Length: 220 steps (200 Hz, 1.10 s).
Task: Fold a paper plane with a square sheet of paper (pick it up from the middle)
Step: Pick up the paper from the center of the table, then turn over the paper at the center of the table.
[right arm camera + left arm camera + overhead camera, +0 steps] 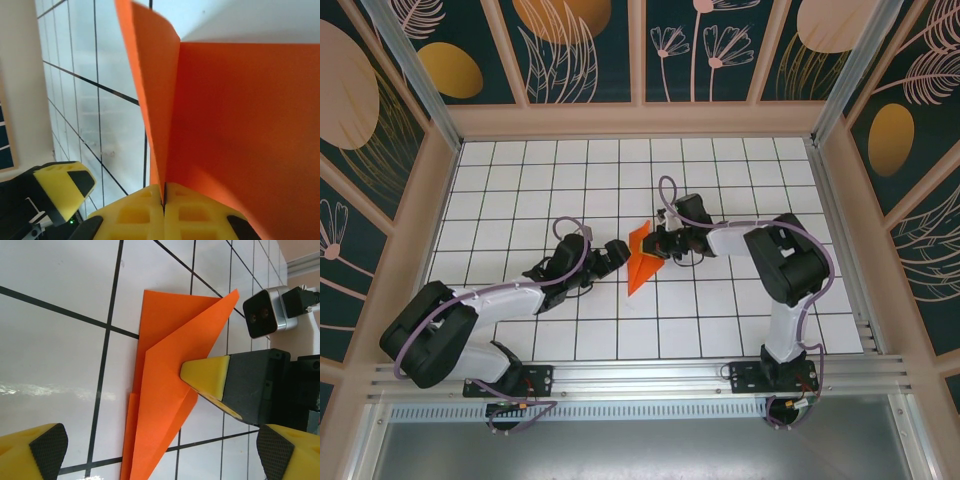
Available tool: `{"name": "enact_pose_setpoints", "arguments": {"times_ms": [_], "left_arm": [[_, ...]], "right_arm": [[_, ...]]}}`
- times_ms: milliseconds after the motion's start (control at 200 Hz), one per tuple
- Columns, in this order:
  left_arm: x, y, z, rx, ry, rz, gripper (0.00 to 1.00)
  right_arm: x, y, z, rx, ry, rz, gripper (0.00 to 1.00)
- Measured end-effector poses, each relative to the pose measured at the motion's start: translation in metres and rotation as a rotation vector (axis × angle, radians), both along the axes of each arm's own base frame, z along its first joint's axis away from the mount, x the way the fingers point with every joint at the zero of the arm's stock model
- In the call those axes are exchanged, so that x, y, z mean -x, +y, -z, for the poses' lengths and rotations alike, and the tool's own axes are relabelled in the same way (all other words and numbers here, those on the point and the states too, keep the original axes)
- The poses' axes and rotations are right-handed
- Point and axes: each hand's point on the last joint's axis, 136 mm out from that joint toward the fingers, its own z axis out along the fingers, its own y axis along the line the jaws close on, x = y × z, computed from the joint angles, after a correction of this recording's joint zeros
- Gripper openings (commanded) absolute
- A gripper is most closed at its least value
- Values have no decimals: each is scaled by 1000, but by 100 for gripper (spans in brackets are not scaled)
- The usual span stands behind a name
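Right claw is clamped on the paper plane. On its wrist view I've got the two yellow pads pressed tight together, with the orange paper's edge caught in the seam between them. One flap stands up and curves off to the left, and a broad panel spreads to the right. From the left wrist view, that claw's yellow tip sits on the plane's right edge about halfway along. The rest of the paper lies mostly flat on the white gridded worktop, folded into a pointed shape with layered flaps. Left claw is spread wide and gripping nothing. Its fingers sit at the bottom corners of its own view, with the paper's narrower end between them and no contact that I can see. From above, the plane lies near the middle of the worktop, between the two claws, point toward the arm bases.
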Motion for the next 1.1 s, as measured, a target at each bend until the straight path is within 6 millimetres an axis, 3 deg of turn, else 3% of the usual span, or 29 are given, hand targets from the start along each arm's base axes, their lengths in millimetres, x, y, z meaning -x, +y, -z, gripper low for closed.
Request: {"name": "enact_pose_setpoints", "arguments": {"times_ms": [105, 300, 445, 716, 881, 1006, 1101], "left_arm": [[1, -5, -9, 56, -15, 21, 98], [3, -25, -37, 201, -63, 95, 98], [2, -39, -59, 302, -111, 144, 88], [0, -52, -59, 375, -105, 180, 60], [-3, -52, -68, 398, -143, 175, 27], [-4, -52, -70, 396, -153, 174, 10], [-5, -50, -70, 378, -159, 168, 7]], "right_arm": [[-5, -7, -19, -62, -25, 6, 5], [-19, -15, -83, -226, -128, -11, 5], [-15, -11, -109, -312, -140, -52, 5], [-6, -8, -120, -379, -89, -83, 6], [-3, -8, -119, -379, -71, -89, 9], [0, -10, -111, -356, -50, -93, 16], [-1, -14, -105, -325, -36, -80, 31]]}}
